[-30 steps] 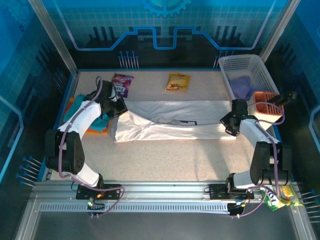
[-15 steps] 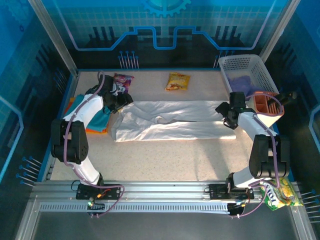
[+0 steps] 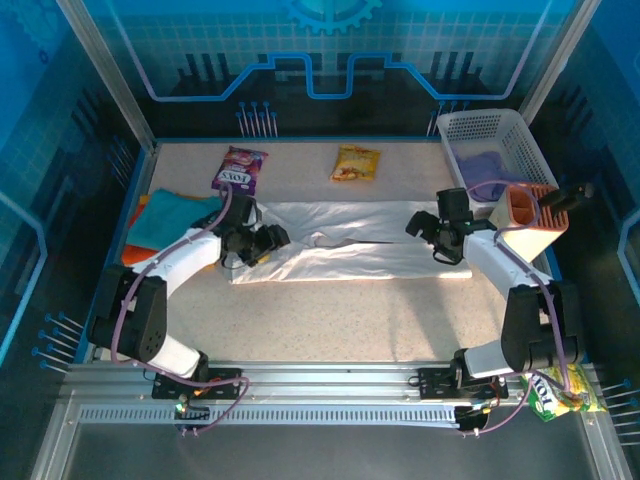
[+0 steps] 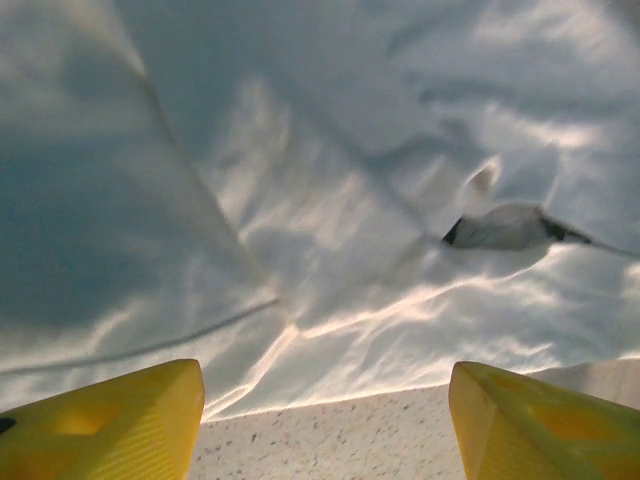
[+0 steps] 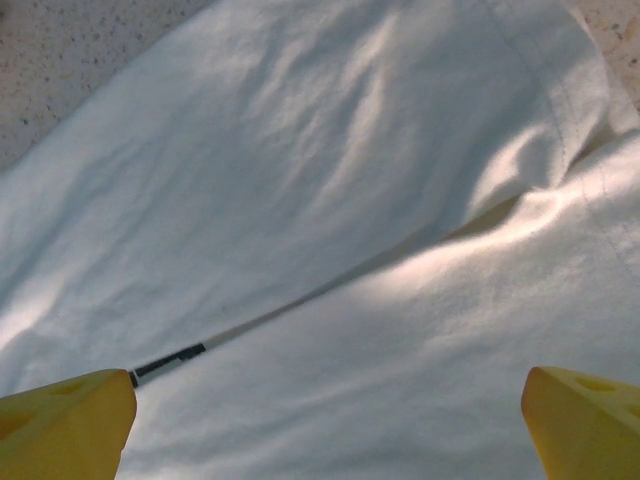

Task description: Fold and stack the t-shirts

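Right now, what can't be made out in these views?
- Top view: orange t-shirt, nearly all under the teal t-shirt.
- Top view: purple cloth in the white basket, partly behind its wall.
- Right wrist view: dark tag on the white t-shirt, print too small.

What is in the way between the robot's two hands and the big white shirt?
Nothing visible. The left gripper and the right gripper both hang open over the white t-shirt, with only its bare cloth beneath them.

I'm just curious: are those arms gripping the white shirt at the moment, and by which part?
Nothing is held: the left tool and the right tool hang open over the white t-shirt.
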### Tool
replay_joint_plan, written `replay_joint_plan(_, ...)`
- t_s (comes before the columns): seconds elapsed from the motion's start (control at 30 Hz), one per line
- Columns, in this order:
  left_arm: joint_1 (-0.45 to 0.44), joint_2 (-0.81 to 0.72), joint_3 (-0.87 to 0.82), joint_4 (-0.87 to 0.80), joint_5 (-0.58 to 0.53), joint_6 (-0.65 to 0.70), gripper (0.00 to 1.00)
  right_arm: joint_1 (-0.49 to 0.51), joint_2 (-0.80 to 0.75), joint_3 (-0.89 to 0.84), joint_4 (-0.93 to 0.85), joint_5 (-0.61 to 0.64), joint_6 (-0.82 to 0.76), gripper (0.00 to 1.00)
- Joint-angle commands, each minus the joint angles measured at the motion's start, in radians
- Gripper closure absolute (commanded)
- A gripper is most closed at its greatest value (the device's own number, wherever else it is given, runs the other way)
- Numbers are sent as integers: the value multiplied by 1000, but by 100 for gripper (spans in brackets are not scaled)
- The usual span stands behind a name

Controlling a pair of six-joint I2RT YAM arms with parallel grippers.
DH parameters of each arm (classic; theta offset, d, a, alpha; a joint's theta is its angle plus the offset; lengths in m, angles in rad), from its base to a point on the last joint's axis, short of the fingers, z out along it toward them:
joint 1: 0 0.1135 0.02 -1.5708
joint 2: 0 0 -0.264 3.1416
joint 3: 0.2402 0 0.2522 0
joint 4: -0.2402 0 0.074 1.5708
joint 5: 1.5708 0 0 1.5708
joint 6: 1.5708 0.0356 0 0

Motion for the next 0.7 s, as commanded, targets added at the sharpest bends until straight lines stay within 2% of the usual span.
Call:
replay_joint_plan(0.0,-33,10,-32,148,7,-112,33,14,-21,-48,-21,-1,-41,0)
replay_joint_plan(0.17,-42,84,-41,228,-3,-144,35,15,-26,-58,-34,-2,-50,0)
replay_joint_plan(0.27,-41,117,-35,262,-5,-161,40,15,-31,-65,-34,4,-52,0)
replay_joint_plan(0.67,-45,133,-17,206,-52,-150,45,6,-17,-62,-28,5,-52,0)
